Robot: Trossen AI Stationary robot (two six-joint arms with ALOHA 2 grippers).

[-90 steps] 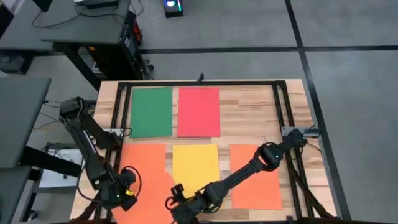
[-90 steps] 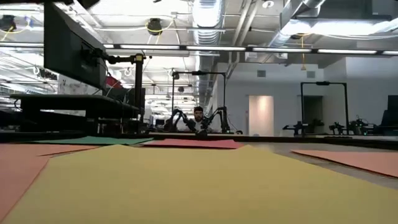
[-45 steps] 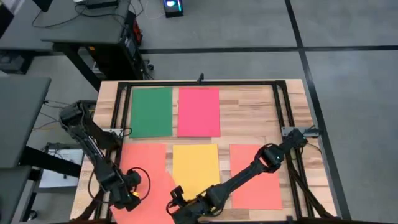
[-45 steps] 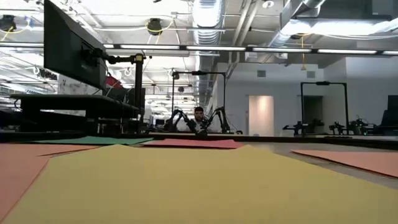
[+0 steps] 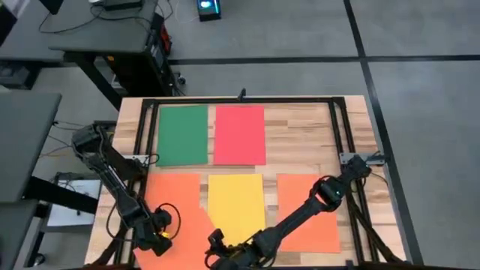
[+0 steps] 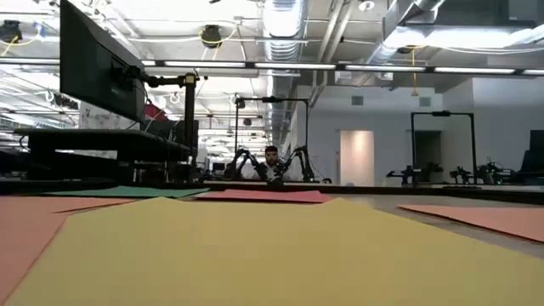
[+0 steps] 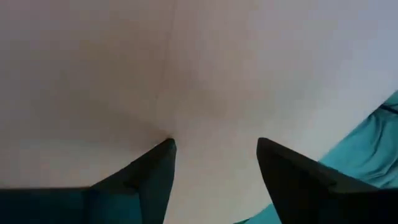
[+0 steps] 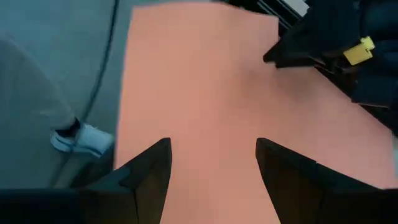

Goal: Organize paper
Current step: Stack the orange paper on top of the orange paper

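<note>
Wooden bench (image 5: pixel 300 135) with a black frame, carrying six flat rectangular sheets of plain paper; every long axis but one runs 12 to 6 o'clock in the high view.

- Green paper sheet (image 5: pixel 182 134): far row, toward 11 o'clock, just beside the next.
- Pink-red paper sheet (image 5: pixel 239 134): far row, near 12 o'clock.
- Two overlapping orange paper sheets (image 5: pixel 180 202): near row, 7 o'clock; the nearer one lies askew.
- Yellow paper sheet (image 5: pixel 235 204): near row, middle, 6 o'clock.
- Third orange paper sheet (image 5: pixel 300 196): near row, 5 o'clock, partly crossed by the right arm.

Left tool (image 5: pixel 155 237): over the near end of the overlapping orange sheets. Left wrist view: dark fingers (image 7: pixel 149 180) spread apart, nothing between them, pale sheet filling the field.

Right tool (image 5: pixel 222 253): at the bench's near edge, 6 o'clock, by the yellow sheet's near end. Right wrist view: fingers (image 8: pixel 146 174) parted, empty, orange sheet ahead, left tool farther off; also floor and a shoe (image 8: pixel 81 138), unseen from above.

Low view: sheets edge-on, yellow nearest; neither tool appears.
</note>
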